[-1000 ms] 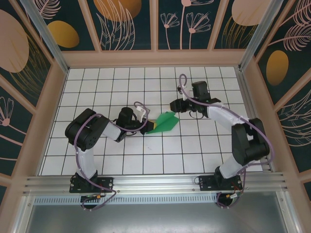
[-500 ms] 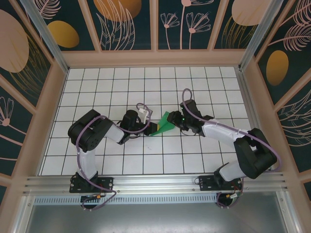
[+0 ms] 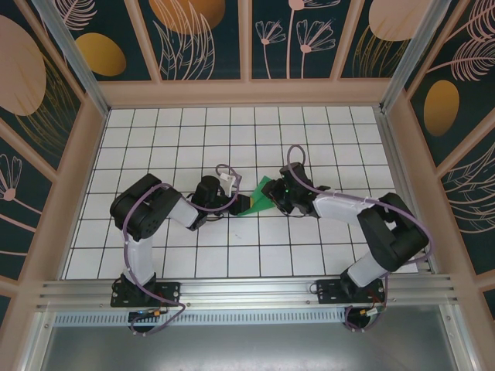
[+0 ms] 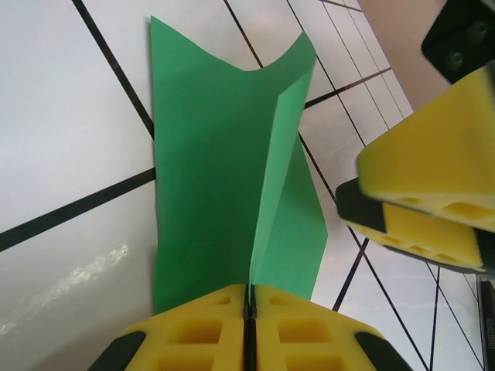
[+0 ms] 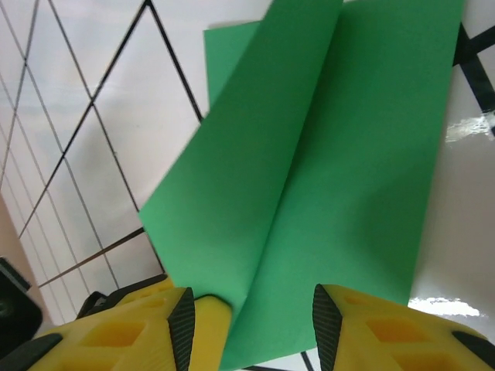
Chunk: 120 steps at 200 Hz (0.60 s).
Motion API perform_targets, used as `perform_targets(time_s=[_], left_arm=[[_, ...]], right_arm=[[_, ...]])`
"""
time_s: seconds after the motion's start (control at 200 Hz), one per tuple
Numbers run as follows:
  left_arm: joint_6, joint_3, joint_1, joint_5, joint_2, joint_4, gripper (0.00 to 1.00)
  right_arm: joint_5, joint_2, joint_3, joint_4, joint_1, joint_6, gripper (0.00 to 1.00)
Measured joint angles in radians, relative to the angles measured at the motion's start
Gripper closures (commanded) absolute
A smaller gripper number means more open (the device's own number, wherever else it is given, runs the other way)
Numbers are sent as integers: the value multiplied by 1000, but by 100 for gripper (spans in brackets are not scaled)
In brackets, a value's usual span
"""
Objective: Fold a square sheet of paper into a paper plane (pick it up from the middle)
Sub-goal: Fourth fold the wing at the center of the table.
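L gripper (image 4: 249, 297) was clamped shut on the left end of the folded square sheet of paper (image 3: 261, 196), pads flush on its centre crease. R gripper (image 3: 279, 194) had come nearer & left vs 1 s before, up to the sheet's right edge. Its jaws stood part-open w/ paper between, not pinched. Sheet sat mid table (image 3: 193, 139), looking narrower than before.

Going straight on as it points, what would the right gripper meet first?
The green paper, just ahead of the right gripper and reaching between its open fingers; how near is unclear.
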Motion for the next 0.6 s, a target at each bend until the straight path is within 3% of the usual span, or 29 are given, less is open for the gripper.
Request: perform_targets(time_s=[0.365, 0.6], left_arm=[[-31, 0, 0, 4, 5, 10, 86], [-43, 0, 0, 4, 2, 9, 77]], right_arm=[[-6, 98, 64, -6, 0, 0, 50], [0, 134, 103, -63, 0, -20, 50]])
